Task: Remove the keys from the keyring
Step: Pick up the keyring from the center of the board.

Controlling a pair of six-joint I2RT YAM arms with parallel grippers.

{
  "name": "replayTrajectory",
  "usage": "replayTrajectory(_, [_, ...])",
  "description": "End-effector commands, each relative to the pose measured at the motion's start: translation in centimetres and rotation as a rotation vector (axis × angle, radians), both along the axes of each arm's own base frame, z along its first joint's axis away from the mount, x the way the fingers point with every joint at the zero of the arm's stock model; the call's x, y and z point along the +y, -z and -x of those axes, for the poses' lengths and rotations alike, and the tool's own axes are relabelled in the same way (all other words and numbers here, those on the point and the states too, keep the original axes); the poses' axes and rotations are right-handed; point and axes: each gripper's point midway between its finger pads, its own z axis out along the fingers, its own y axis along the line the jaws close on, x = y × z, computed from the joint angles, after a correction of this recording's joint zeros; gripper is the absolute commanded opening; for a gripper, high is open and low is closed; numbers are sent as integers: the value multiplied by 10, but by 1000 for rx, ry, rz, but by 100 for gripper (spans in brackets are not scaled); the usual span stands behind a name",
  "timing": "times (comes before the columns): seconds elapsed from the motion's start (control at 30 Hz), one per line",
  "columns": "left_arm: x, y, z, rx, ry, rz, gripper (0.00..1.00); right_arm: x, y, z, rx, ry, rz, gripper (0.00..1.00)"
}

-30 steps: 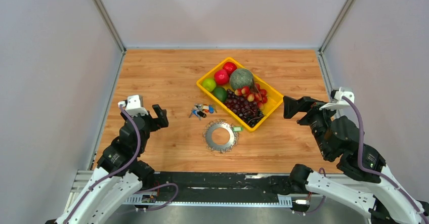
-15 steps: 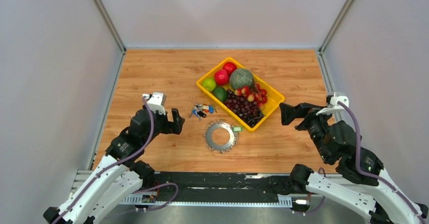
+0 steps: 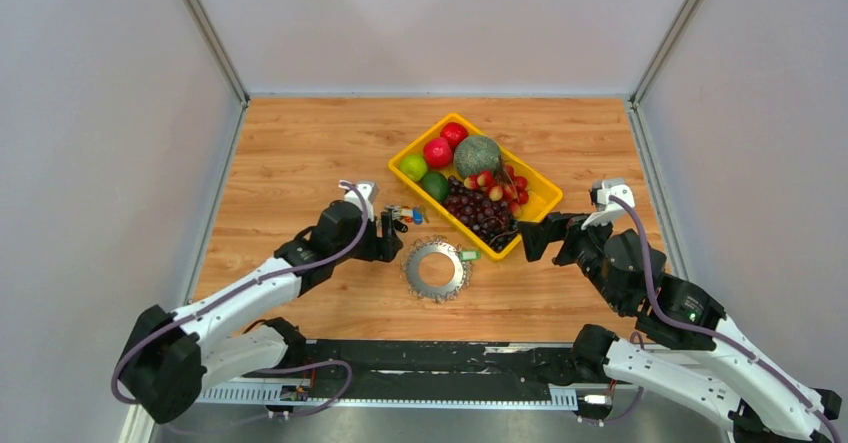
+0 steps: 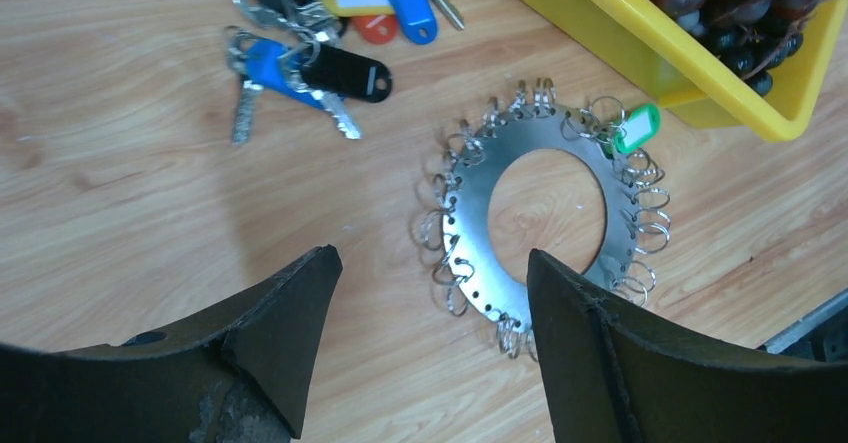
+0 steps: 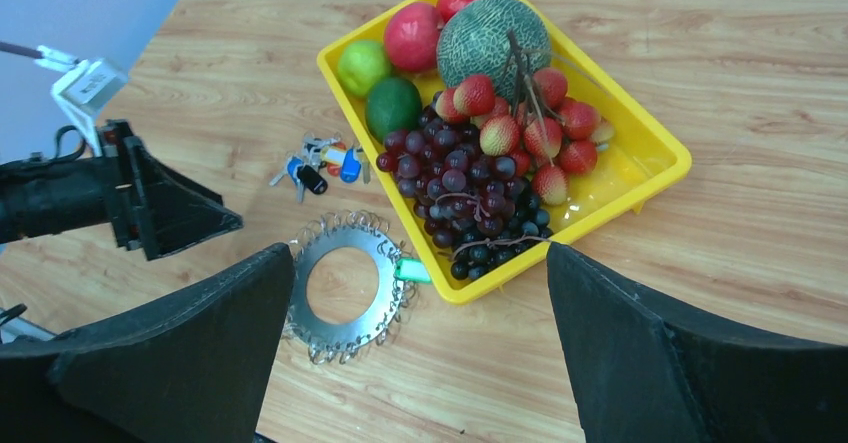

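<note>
- The left tool (image 4: 430,258) is released, jaws spread wide with nothing between them. It hangs over the wooden desk (image 3: 300,153), just left of the ring.
- The large flat silver metal keyring (image 4: 468,218) lies flat on the desk between the two tools. The small silver wire rings crowd its outer edge; close up they read as thin wire loops.
- The right tool (image 5: 420,251) is also released and empty, above the desk right of the ring.
- Risk, left: a small bunch of coloured-head keys (image 4: 320,63) lies near, just beyond the ring. A reach running long could close on the wrong bunch.
- Risk, centre: the ring's thin edge gives little to pinch, so jaws may skid and shove it. The wire rings sit so close that gripping one may catch its neighbours. That could drag the whole ring unless the other tool pins it.
- Risk, right: the small green plastic tag (image 4: 637,126) sits just beside the yellow plastic tray (image 4: 590,38). A ring pushed that way could jam against the tray.
- Counts:
  - Two tools.
  - One coloured bunch, showing two blue heads, one black fob, one red and one yellow-framed tag.
  - One keyring.
  - Silver wire rings well over a dozen, too overlapped for an exact count.
  - One green tag.
  - One tray, holding one netted melon, two red fruit, two green fruit, one heap of dark grapes and roughly ten lychees.
</note>
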Motion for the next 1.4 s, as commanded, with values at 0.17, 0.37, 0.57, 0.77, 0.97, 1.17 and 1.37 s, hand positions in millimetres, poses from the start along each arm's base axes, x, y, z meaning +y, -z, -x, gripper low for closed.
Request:
replayTrajectory(0.17, [-50, 16, -27, -36, 65, -1, 73, 21, -1, 1, 5, -70, -45, 100])
replayTrajectory(0.37, [-65, 37, -37, 8, 96, -31, 69, 27, 3, 4, 13, -103, -51, 100])
replayTrajectory(0.57, [-77, 56, -42, 63, 114, -45, 60, 28, 7, 6, 20, -113, -63, 100])
replayTrajectory(0.77, [-78, 72, -42, 104, 109, -62, 46, 29, 9, 8, 28, -120, -71, 100])
replayTrajectory(0.97, [-80, 81, -37, 134, 143, -75, 2, 34, 16, 8, 48, -133, -68, 100])
replayTrajectory(1.17, [-80, 29, -33, -5, 222, -29, 0, 44, 31, 8, 92, -161, -37, 100])
replayTrajectory(1.37, [-74, -25, -14, -139, 309, 31, 0, 59, 53, 6, 150, -195, 16, 100])
